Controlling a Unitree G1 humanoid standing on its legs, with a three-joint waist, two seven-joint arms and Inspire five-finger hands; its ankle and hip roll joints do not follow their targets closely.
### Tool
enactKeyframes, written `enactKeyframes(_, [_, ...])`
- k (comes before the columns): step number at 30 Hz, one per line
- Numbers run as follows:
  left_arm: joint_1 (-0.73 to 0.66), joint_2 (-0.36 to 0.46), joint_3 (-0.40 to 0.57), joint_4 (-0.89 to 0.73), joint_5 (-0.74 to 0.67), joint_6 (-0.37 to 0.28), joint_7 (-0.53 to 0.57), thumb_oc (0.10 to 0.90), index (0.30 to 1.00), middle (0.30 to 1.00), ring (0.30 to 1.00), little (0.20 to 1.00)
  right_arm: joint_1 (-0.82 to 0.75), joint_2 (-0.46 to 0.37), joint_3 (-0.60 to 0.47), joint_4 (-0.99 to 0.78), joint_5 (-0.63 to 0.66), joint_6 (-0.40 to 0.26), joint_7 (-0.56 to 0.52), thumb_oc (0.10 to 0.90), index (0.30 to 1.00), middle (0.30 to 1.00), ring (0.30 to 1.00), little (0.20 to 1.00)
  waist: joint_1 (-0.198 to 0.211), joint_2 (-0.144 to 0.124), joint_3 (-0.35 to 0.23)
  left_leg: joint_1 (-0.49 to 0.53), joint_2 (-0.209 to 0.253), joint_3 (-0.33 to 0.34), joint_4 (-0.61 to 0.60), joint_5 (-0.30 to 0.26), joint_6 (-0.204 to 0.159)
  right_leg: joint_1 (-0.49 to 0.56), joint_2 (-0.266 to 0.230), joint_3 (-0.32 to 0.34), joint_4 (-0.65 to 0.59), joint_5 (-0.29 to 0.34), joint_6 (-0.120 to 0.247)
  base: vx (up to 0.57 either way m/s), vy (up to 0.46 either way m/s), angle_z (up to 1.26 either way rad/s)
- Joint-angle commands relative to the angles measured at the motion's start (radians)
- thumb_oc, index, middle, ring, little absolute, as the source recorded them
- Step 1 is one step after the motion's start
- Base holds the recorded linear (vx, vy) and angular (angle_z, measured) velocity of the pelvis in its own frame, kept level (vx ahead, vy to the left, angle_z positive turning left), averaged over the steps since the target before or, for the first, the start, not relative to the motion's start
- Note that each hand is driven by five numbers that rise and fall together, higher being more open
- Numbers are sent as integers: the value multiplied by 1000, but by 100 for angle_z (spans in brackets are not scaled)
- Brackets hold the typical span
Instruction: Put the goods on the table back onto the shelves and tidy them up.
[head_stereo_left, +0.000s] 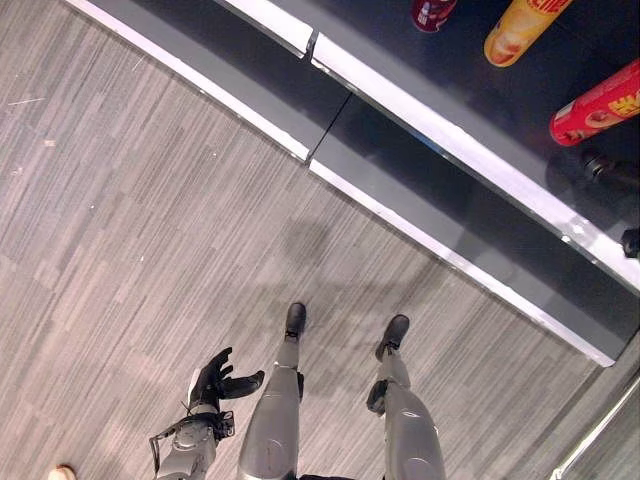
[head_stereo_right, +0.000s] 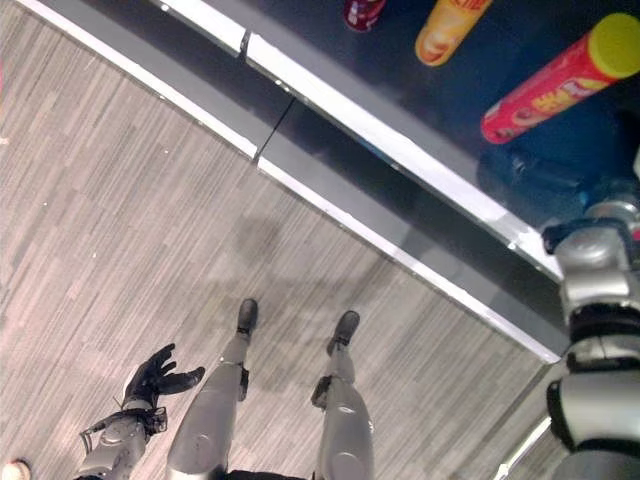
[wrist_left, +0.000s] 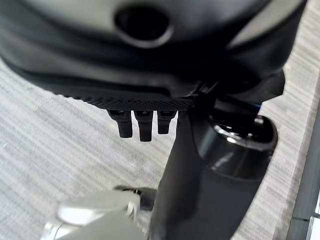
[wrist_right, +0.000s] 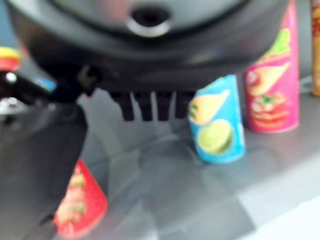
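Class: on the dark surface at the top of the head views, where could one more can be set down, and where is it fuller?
The dark surface is bare between its pale front edge and the cans. It gets fuller toward the far right: a yellow can, a red can with a yellow lid and a dark red can stand there with gaps between them.

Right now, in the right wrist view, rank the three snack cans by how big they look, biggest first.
1. Pink can, tallest, standing upright.
2. Blue can, clearly shorter, standing beside it.
3. Red can, unsure: the right hand partly hides it and it sits nearer the camera, so it may outrank the blue one.
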Motion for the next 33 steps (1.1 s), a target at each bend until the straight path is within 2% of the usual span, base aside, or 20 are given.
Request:
enactKeyframes(1, [115, 29, 33, 36, 33, 9, -1, 800, 900, 900, 900, 900, 96, 30, -102, -83, -11, -61, -54, 800, 900, 900, 900, 900, 4, -42, -76, 6, 48, 16, 16, -71, -28, 0, -39, 40, 135, -121, 105, -66, 102, -11])
enactKeyframes(3, [110, 29, 72, 58, 74, 24, -8, 800, 900, 900, 900, 900, 260, 142, -200, -251, -52, -80, -54, 800, 900, 900, 900, 900, -21, -68, -101, 31, 44, 39, 40, -102, -9, 20, -41, 61, 115, -101, 114, -40, 137, -38])
enactKeyframes(6, [99, 54, 121, 56, 115, 29, -14, 800, 900, 900, 900, 900, 414, 242, -289, -418, -79, -113, -21, 800, 900, 900, 900, 900, -58, -89, -139, 61, 26, 76, 76, -142, 15, 33, -59, 92, 104, -79, 128, -7, 183, -42])
enactKeyframes(10, [76, 73, 153, 63, 162, 32, -27, 800, 900, 900, 900, 900, 538, 317, -377, -551, -105, -133, 9, 800, 900, 900, 900, 900, -109, -99, -177, 118, -6, 120, 87, -179, 43, 42, -84, 132, 117, -60, 147, 6, 238, -53])
enactKeyframes(14, [53, 88, 164, 64, 188, 31, -34, 800, 900, 900, 900, 900, 576, 371, -438, -617, -112, -151, 7, 800, 900, 900, 900, 900, -156, -101, -193, 157, -38, 172, 92, -206, 66, 22, -108, 170, 119, 10, 163, -49, 207, -32])
enactKeyframes(16, [55, 98, 175, 73, 207, 36, -48, 800, 900, 900, 900, 900, 598, 385, -474, -657, -128, -152, 0, 800, 900, 900, 900, 900, -174, -91, -194, 170, -25, 222, 101, -209, 71, 7, -124, 132, 120, 40, 166, -153, 169, -105])
enactKeyframes(18, [72, 94, 198, 82, 217, 48, -56, 800, 900, 900, 900, 900, 626, 375, -527, -721, -142, -162, -9, 800, 900, 900, 900, 900, -167, -53, -209, 183, 39, 296, 115, -203, 70, 58, -169, 6, 186, -43, 140, -201, 112, -110])
enactKeyframes(19, [76, 92, 203, 92, 219, 50, -57, 800, 900, 900, 900, 900, 624, 366, -536, -734, -150, -163, -12, 800, 900, 900, 900, 900, -158, -41, -222, 192, 60, 310, 118, -219, 62, 88, -181, -14, 209, -69, 149, -173, 43, -113])
enactKeyframes(20, [75, 90, 202, 92, 219, 49, -57, 800, 900, 900, 900, 900, 627, 365, -538, -737, -150, -161, -12, 800, 900, 900, 900, 900, -156, -45, -216, 185, 57, 325, 123, -203, 66, 82, -187, -24, 209, -57, 136, -100, 5, -139])
enactKeyframes(21, [85, 79, 216, 110, 222, 53, -58, 800, 900, 900, 900, 900, 627, 354, -554, -760, -164, -155, -11, 800, 900, 900, 900, 900, -142, -36, -244, 196, 90, 362, 123, -212, 53, 129, -215, -63, 240, -69, 149, -145, -49, -164])
enactKeyframes(23, [98, 72, 224, 111, 218, 54, -55, 800, 900, 900, 900, 900, 617, 334, -558, -760, -174, -142, -16, 800, 900, 900, 900, 900, -120, -44, -274, 196, 120, 417, 117, -192, 36, 166, -241, -121, 231, -39, 158, -132, -173, -152])
enactKeyframes(24, [114, 72, 237, 103, 207, 54, -54, 800, 900, 900, 900, 900, 603, 310, -547, -765, -180, -134, -17, 800, 900, 900, 900, 900, -95, -54, -302, 192, 152, 470, 112, -171, 16, 206, -244, -200, 175, -11, 167, -105, -197, -161])
enactKeyframes(25, [114, 72, 238, 103, 207, 54, -54, 800, 900, 900, 900, 900, 603, 310, -547, -765, -180, -134, -17, 800, 900, 900, 900, 900, -95, -53, -302, 192, 152, 470, 112, -171, 16, 207, -243, -200, 173, -9, 167, -5, -318, -156])
enactKeyframes(26, [125, 68, 244, 110, 207, 58, -61, 800, 900, 900, 900, 900, 602, 286, -556, -776, -176, -131, -10, 800, 900, 900, 900, 900, -84, -74, -333, 202, 180, 513, 116, -160, -1, 231, -230, -244, 119, -29, 165, 73, -265, -85])
enactKeyframes(27, [126, 64, 246, 120, 208, 59, -64, 800, 900, 900, 900, 900, 603, 281, -560, -778, -168, -131, -5, 800, 900, 900, 900, 900, -83, -77, -344, 203, 197, 521, 122, -151, -14, 240, -211, -237, 93, -42, 164, 139, -485, -129])
enactKeyframes(28, [126, 55, 249, 141, 217, 60, -68, 800, 900, 900, 900, 900, 622, 258, -585, -792, -170, -135, 4, 800, 900, 900, 900, 900, -94, -75, -361, 215, 242, 538, 115, -119, -46, 242, -170, -209, 73, -70, 157, 120, -391, -139])
enactKeyframes(30, [121, 48, 233, 146, 236, 60, -79, 800, 900, 900, 900, 900, 638, 237, -610, -809, -175, -140, 9, 800, 900, 900, 900, 900, -111, -59, -374, 240, 274, 546, 90, -93, -68, 247, -131, -188, 77, -112, 147, 122, -321, -87])
enactKeyframes(31, [119, 42, 224, 145, 243, 59, -82, 800, 900, 900, 900, 900, 649, 226, -626, -816, -179, -144, 6, 800, 900, 900, 900, 900, -122, -50, -378, 251, 292, 550, 84, -78, -78, 249, -111, -184, 81, -133, 134, 137, -375, -22])
enactKeyframes(32, [115, 29, 204, 146, 253, 60, -92, 800, 900, 900, 900, 900, 669, 217, -653, -844, -179, -156, 4, 800, 900, 900, 900, 900, -142, -24, -383, 271, 339, 558, 83, -44, -102, 253, -58, -168, 90, -180, 104, 123, -374, -19])
enactKeyframes(33, [115, 25, 202, 144, 253, 59, -95, 800, 900, 900, 900, 900, 673, 207, -659, -849, -181, -161, 2, 800, 900, 900, 900, 900, -150, -19, -385, 274, 353, 564, 93, -35, -105, 259, -39, -160, 87, -197, 93, 114, -397, -23])
